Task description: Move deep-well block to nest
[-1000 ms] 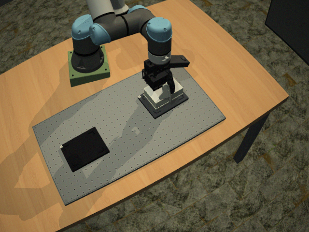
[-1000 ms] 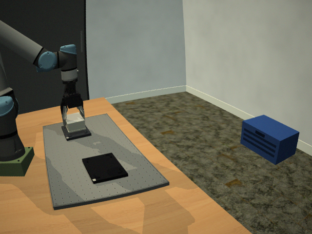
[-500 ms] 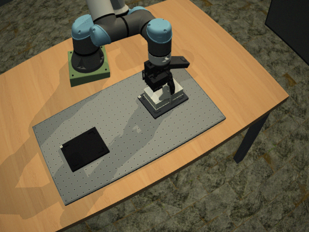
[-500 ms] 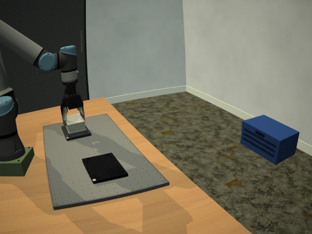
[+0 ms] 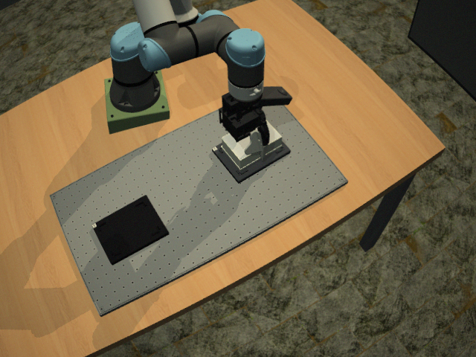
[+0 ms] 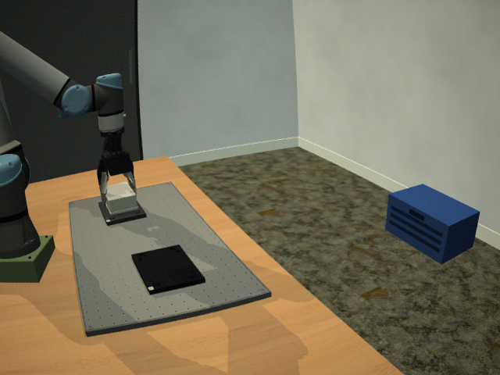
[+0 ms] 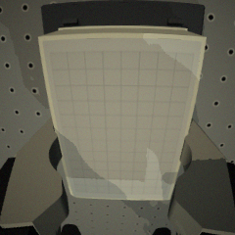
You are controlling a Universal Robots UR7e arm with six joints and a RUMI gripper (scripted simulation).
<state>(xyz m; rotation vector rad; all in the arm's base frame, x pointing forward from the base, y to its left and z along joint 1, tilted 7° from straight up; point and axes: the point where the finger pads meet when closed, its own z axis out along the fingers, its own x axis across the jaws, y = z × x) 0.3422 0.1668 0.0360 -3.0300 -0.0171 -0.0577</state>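
The white 96-well deep-well block [image 5: 243, 149] stands on or just above a black plate nest [image 5: 241, 175] at the right of the grey breadboard. I cannot tell whether it rests fully inside the locators. My gripper [image 5: 255, 143] comes straight down over it and is shut on the block's two long sides. In the wrist view the block [image 7: 119, 113] fills the middle between my fingers, with the nest's far edge [image 7: 122, 15] behind it. The other black nest [image 5: 130, 228] lies empty at the left, with a small white corner mark [image 5: 94, 225].
The arm's green base [image 5: 136, 109] stands behind the grey breadboard [image 5: 192, 207] on a wooden table. The block's nest has a white corner mark [image 5: 213, 149]. A blue box [image 6: 432, 222] stands on the floor, far off.
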